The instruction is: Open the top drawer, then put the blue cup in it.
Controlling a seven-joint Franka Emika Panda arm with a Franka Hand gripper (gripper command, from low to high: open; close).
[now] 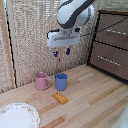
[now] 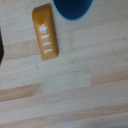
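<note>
Although the dark brown wooden top drawer [image 1: 116,26] with its slim silver bar handle looks shut at the exterior view's right edge, the small blue cylindrical cup [image 1: 61,81] stands upright on the pale plank counter [image 1: 95,107], just beside a pink mug [image 1: 41,81]. An orange rectangular block [image 1: 60,97] lies in front of it. Hanging over the cup, the tool [image 1: 61,52] is released and empty, its blue-tipped fingers parted. I judge the drawer comes first: its handle lies well apart, toward the exterior view's right, running horizontally. A patterned white plate [image 1: 17,117] sits nearer the camera.
</note>
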